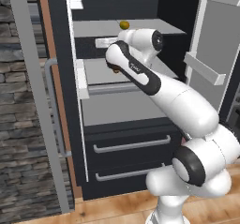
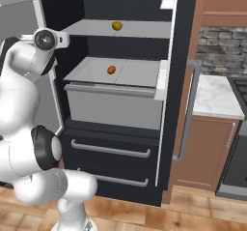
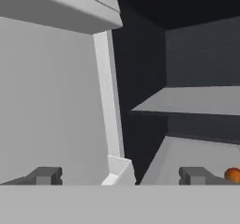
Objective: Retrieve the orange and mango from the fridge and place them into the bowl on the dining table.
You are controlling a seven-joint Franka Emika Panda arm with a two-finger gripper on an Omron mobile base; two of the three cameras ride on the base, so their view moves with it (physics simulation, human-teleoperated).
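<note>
Fridge (image 2: pixel 130 12) first: the tall dark charcoal unit stands open, showing two grey inner shelves, a pale grey bin front below them, and two dark drawers with grey bar handles at the bottom. A long grey bar handle (image 2: pixel 189 111) runs down its door edge at about 3 o'clock in the right base view, with a brown side edge just beyond. Stone wall shows at 9 o'clock in the left base view, wood floor along 6 o'clock.

Next in size, the white arm (image 1: pixel 178 101) reaches up from 5 o'clock in the left base view toward the shelves, its wrist at the height of the lower shelf.

The gripper (image 3: pixel 123 176) is released, its two dark fingertips (image 3: pixel 44 175) spread wide with nothing between them, facing into the fridge interior.

The mango (image 2: pixel 116 25) lies on the upper shelf, toward 12 o'clock in the right base view.

The orange (image 2: pixel 111 70) sits on the lower shelf, below the mango; in the hand view it peeks in at 4 o'clock, just beside the fingertip on that side, whether touching I cannot tell.
</note>
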